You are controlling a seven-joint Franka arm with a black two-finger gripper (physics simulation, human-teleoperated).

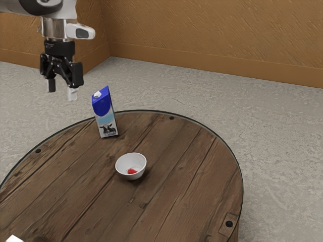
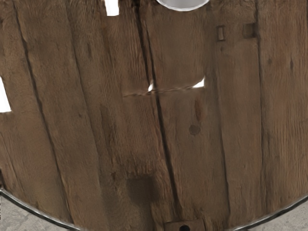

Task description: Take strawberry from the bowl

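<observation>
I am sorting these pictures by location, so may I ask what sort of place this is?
Probably a dining or sitting area in a plain room: a round wooden table bears a milk carton and a white bowl, on a mottled grey floor.

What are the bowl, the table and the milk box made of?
The bowl looks like smooth white ceramic, or maybe plastic, with a soft shine. The table looks like dark brown wood, because you can see its grain and planks. The milk box seems to be printed card: it has flat sides and sharp folded edges.
</observation>
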